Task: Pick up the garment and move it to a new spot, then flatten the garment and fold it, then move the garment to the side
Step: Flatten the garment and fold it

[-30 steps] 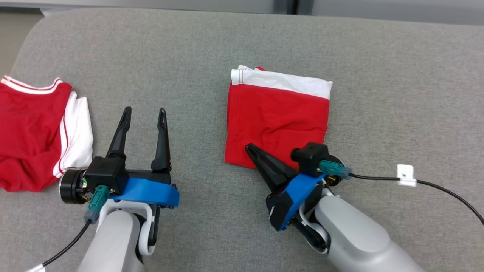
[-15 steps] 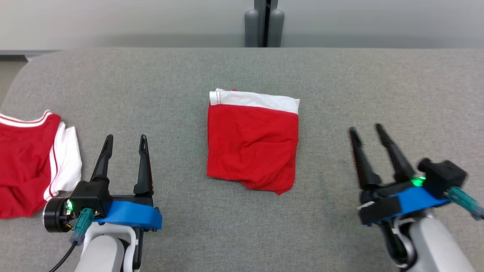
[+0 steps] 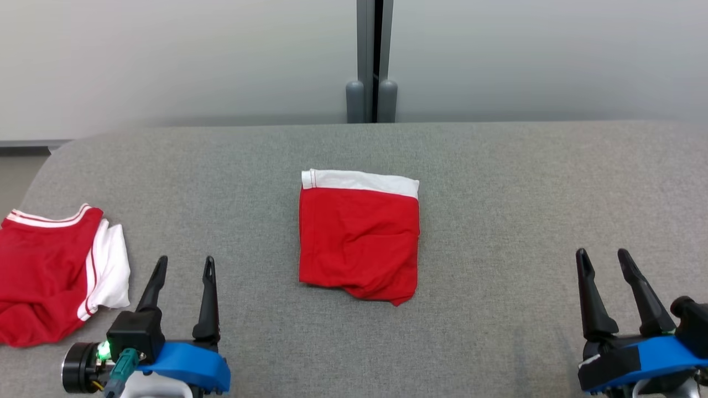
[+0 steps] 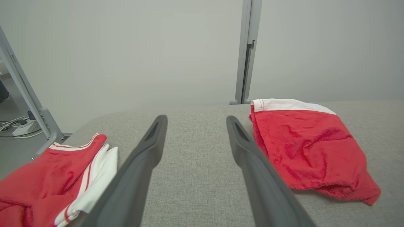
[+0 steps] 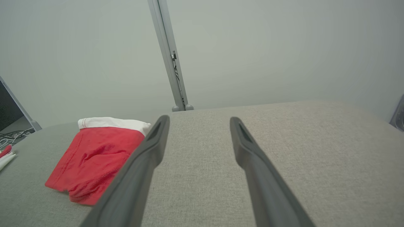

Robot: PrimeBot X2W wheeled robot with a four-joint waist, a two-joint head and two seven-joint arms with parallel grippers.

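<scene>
Centre: folded garment (image 3: 358, 237) on grey table (image 3: 498, 193).
Around: second garment (image 3: 50, 271) at left edge, partly cut off; grey post (image 3: 371, 61) beyond.
Pincers: left gripper (image 3: 185, 260) and right gripper (image 3: 602, 253) spread, well apart from the cloth.

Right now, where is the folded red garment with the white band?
In the head view the folded garment lies at the centre of the grey surface, in front of the post, with the other red garment well to its left.
</scene>
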